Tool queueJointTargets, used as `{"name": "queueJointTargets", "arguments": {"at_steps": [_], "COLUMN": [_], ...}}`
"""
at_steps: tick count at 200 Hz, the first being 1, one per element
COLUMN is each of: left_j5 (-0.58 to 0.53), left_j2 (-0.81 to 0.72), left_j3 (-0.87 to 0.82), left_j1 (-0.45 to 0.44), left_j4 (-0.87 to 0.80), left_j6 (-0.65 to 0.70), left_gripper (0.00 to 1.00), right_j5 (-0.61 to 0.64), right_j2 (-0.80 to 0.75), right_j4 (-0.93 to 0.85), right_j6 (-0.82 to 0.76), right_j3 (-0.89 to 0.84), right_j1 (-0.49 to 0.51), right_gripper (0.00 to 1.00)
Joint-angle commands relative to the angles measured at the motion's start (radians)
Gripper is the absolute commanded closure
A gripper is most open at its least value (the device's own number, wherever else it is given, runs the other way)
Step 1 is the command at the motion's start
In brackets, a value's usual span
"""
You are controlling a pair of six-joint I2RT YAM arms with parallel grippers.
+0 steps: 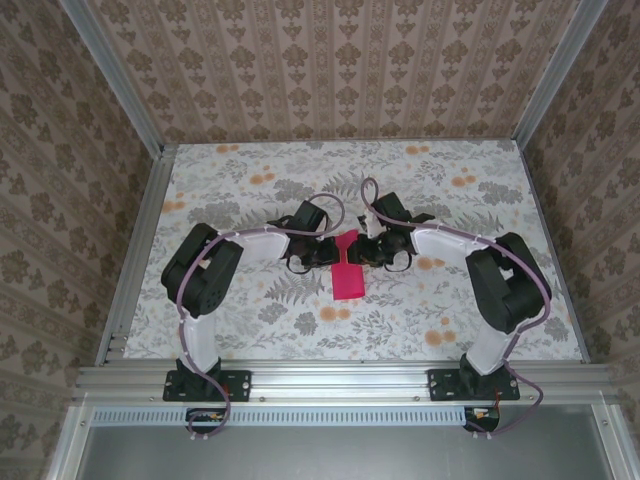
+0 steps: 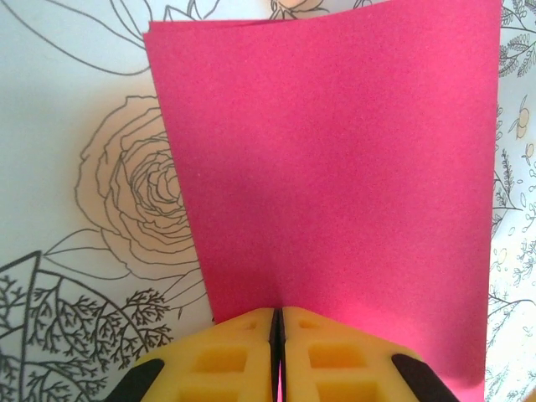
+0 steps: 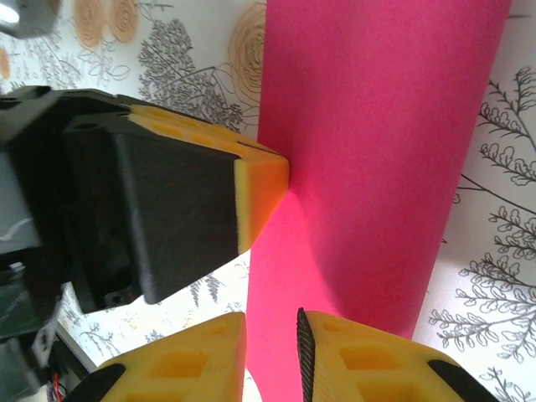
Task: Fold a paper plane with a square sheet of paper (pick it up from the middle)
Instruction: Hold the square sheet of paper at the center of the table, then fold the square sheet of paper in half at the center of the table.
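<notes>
Two pincers, one sheet, one counter.

Item 1: thin magenta-pink sheet of paper (image 2: 335,184), plain, sharp-cornered. Sits between the two pincers and stretches away from the left pincer's tips. Its far edge shows two layers, so it appears doubled over into a narrow rectangle. Whether the free end rests on the counter cannot be told.

Item 2: left pincer (image 2: 277,322), yellow-tipped. Jaws together, pressing down on top of the sheet, which runs on beneath them.

Item 3: right pincer (image 3: 272,327), yellow-tipped. Jaws a little apart, astride the sheet's edge, just beside the left pincer. Neither jaw is seen pressing the paper.

Item 4: flower-printed counter (image 1: 250,330), beneath both pincers.

Progress, as judged: early. The first centre fold looks made. The nose corners and the wing folds are left to do, and there is no pointed dart shape yet. A hold by the right pincer seems the step in hand.
</notes>
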Motion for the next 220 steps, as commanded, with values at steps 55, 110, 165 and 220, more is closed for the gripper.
{"name": "queueJointTargets", "arguments": {"at_steps": [55, 110, 165, 220], "left_j5": [-0.022, -0.024, -0.026, -0.031], "left_j2": [0.058, 0.063, 0.075, 0.088], "left_j3": [0.011, 0.018, 0.025, 0.034], "left_j1": [-0.01, -0.01, -0.011, -0.011], "left_j4": [-0.099, -0.108, -0.119, -0.133], "left_j6": [0.032, 0.036, 0.038, 0.039], "left_gripper": [0.89, 0.89, 0.89, 0.89], "right_j5": [0.022, 0.075, 0.12, 0.131], "right_j2": [0.09, 0.106, 0.111, 0.093], "right_j4": [-0.058, -0.066, -0.067, -0.065], "right_j6": [-0.007, -0.005, -0.002, -0.003], "right_j3": [0.045, 0.021, -0.003, -0.031], "right_j1": [-0.002, -0.014, -0.024, -0.03], "right_gripper": [0.77, 0.78, 0.78, 0.79]}}
